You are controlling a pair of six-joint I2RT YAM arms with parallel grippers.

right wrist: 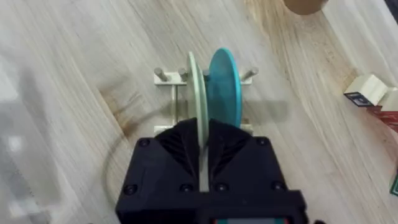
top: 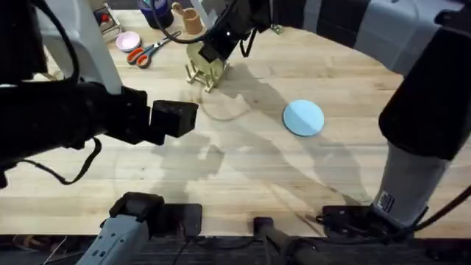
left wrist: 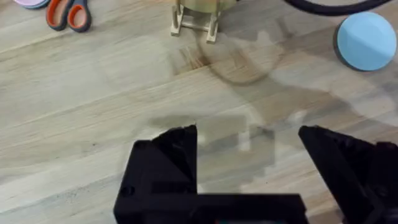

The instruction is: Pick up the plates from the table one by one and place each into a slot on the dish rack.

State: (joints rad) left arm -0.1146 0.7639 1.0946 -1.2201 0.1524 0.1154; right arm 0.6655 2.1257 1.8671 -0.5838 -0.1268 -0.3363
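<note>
1. The pale yellow plate (right wrist: 194,99) stands on edge in the dish rack (right wrist: 171,78), thin rim up, just beside a darker teal plate (right wrist: 224,93).
2. The right gripper (right wrist: 202,146) pinches the yellow plate's rim, at the overhead's upper middle.
3. The light blue plate (top: 303,117) lies flat and round on the table (top: 243,173), right of centre.
4. The left gripper (left wrist: 249,140) hangs spread wide, holding nothing, over bare wood at left.
</note>
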